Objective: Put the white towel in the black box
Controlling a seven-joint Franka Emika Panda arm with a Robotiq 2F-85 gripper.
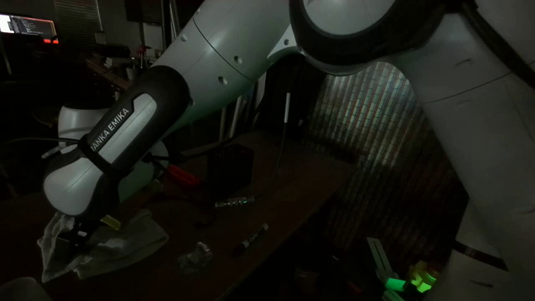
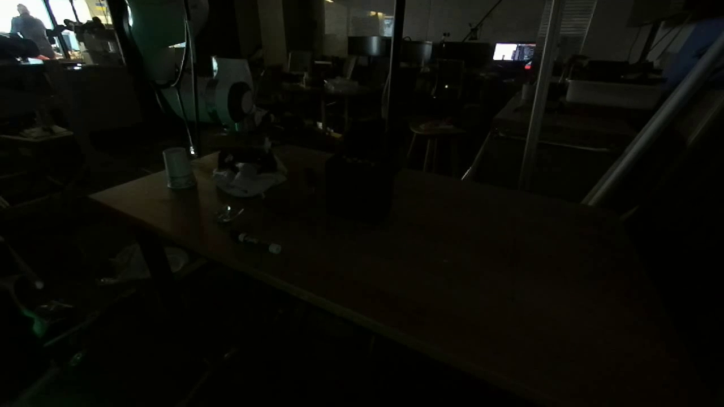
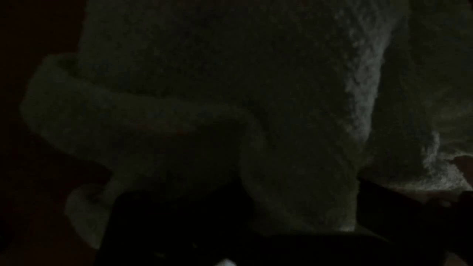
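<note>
The white towel (image 1: pixel 129 246) lies crumpled on the dim table in an exterior view; it also shows in an exterior view (image 2: pixel 249 182) and fills much of the wrist view (image 3: pixel 221 74). My gripper (image 1: pixel 75 238) points down into the towel. In the wrist view the dark fingers (image 3: pixel 303 188) stand partly apart with bunched towel between them, and the gripper is still closing on the towel. The fingertips are partly hidden by cloth and darkness. The black box (image 1: pixel 230 167) stands upright on the table, apart from the towel; it also shows in an exterior view (image 2: pixel 359 189).
A marker (image 1: pixel 253 237) and a crumpled clear wrapper (image 1: pixel 196 257) lie near the table's edge. A white cup (image 2: pixel 179 168) stands beside the towel. A cable with a connector (image 1: pixel 235 202) runs in front of the box. A red object (image 1: pixel 183 175) lies beside the box.
</note>
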